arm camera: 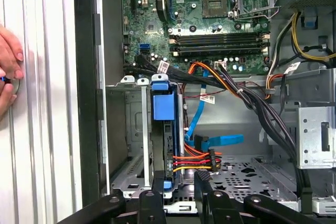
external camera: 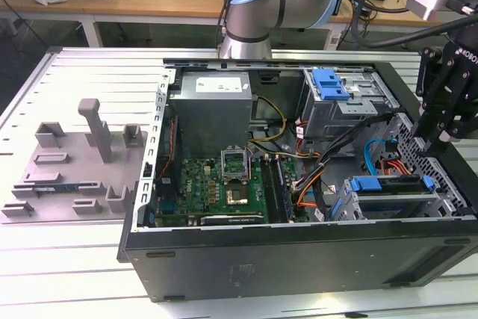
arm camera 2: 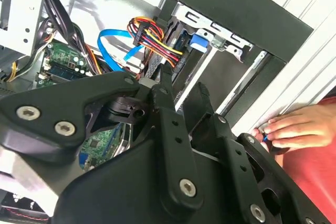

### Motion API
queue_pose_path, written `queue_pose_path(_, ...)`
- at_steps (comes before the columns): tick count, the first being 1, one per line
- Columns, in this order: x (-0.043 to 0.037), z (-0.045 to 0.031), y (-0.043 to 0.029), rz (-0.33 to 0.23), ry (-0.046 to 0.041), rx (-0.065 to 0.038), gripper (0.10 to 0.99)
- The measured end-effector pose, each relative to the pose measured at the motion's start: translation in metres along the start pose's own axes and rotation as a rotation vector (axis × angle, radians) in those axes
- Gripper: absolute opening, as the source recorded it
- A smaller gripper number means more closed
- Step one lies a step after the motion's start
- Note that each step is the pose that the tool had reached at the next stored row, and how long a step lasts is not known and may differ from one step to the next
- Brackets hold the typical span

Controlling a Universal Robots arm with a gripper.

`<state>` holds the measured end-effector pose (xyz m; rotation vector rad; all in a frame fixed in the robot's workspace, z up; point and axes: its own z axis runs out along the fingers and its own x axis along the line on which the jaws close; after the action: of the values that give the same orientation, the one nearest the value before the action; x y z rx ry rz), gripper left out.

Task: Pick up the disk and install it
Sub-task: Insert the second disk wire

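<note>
The disk [external camera: 390, 184], silver with a blue bracket, sits on edge in the drive cage at the open computer case's [external camera: 299, 259] corner, on the exterior view's right. In the first wrist view the disk [arm camera: 163, 109] stands in its slot with red, yellow and black cables loose beside it. Its blue tab [arm camera 2: 199, 41] also shows in the second wrist view. My gripper [external camera: 432, 138] hangs above the case's right wall, a little above the disk. The gripper [arm camera: 178, 196] is open and holds nothing; its black fingers [arm camera 2: 167, 94] are apart.
A grey power supply box [external camera: 216, 106] and the green motherboard [external camera: 224, 184] fill the case's left half. A blue clip [external camera: 331, 84] tops the rear drive cage. Grey fixtures [external camera: 75, 162] stand on the table's left. A person's hand [arm camera: 8, 72] rests beside the case wall.
</note>
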<state>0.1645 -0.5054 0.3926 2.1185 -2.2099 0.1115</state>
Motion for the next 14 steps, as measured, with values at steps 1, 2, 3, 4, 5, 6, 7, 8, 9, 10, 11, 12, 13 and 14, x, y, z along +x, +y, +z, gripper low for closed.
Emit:
queue_pose_path(1, -0.0056, -0.0008, 0.0003, 0.0, 0.016, 0.001, 0.365)
queue_pose_path(2, -0.0132, -0.0016, 0.0006, 0.0, 0.0376, 0.002, 0.365)
queue_pose_path(3, -0.0234, -0.0026, 0.0011, 0.001, 0.0729, 0.003, 0.365)
queue_pose_path(4, -0.0294, -0.0023, 0.003, 0.001, 0.0938, 0.004, 0.365)
queue_pose_path(5, -0.0316, -0.0015, 0.0067, 0.001, 0.1022, 0.004, 0.365)
queue_pose_path(6, -0.0325, -0.0006, 0.0105, 0.001, 0.1065, 0.004, 0.365)
queue_pose_path(7, -0.034, 0.0008, 0.0172, 0.001, 0.1136, 0.005, 0.365)
queue_pose_path(8, -0.0348, 0.0018, 0.021, 0.001, 0.1172, 0.005, 0.365)
queue_pose_path(9, -0.0357, 0.0031, 0.0251, 0.001, 0.1214, 0.005, 0.365)
queue_pose_path(10, -0.037, 0.0048, 0.0293, 0.001, 0.1283, 0.005, 0.365)
queue_pose_path(11, -0.0425, 0.0066, 0.0308, 0.001, 0.1581, 0.007, 0.365)
queue_pose_path(12, -0.0489, 0.0075, 0.0311, 0.001, 0.1813, 0.007, 0.365)
queue_pose_path(13, -0.0517, 0.0077, 0.0312, 0.001, 0.1922, 0.008, 0.365)
queue_pose_path(14, -0.0542, 0.0081, 0.0313, 0.001, 0.2021, 0.008, 0.365)
